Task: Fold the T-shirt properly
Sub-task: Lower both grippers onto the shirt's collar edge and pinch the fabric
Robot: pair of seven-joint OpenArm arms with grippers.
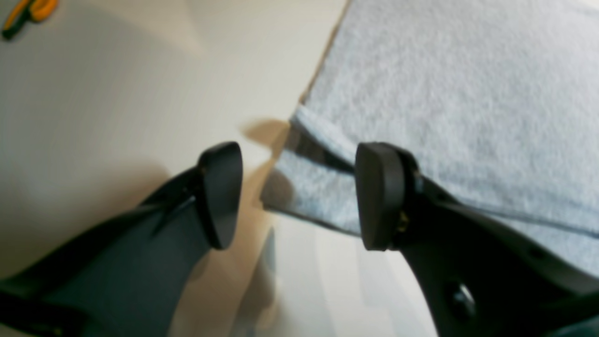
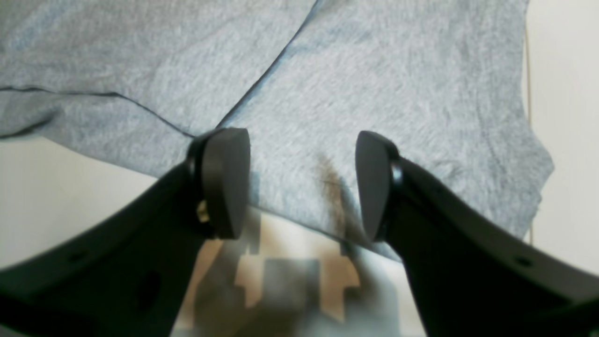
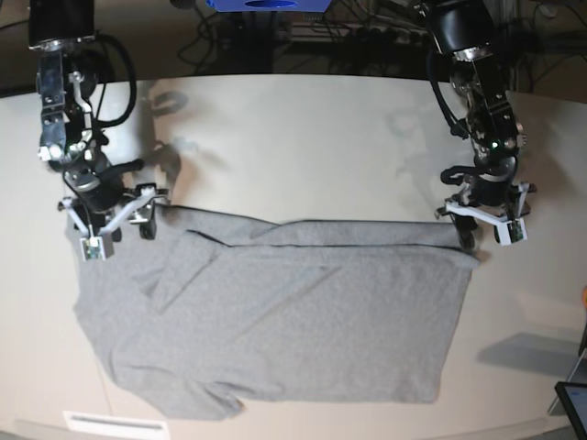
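T-shirt [image 3: 303, 312] folded once lengthwise on the surface [image 3: 303, 137]; further folds remain. Left claw [image 1: 299, 196] and right claw [image 2: 302, 182] wide, empty.

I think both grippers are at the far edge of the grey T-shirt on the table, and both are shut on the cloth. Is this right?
Not quite. Both grippers are at the far edge of the T-shirt, but they are open, not shut. The left wrist view shows the left gripper with its fingers apart and nothing between them; the right wrist view shows the same for the right gripper, over the cloth.
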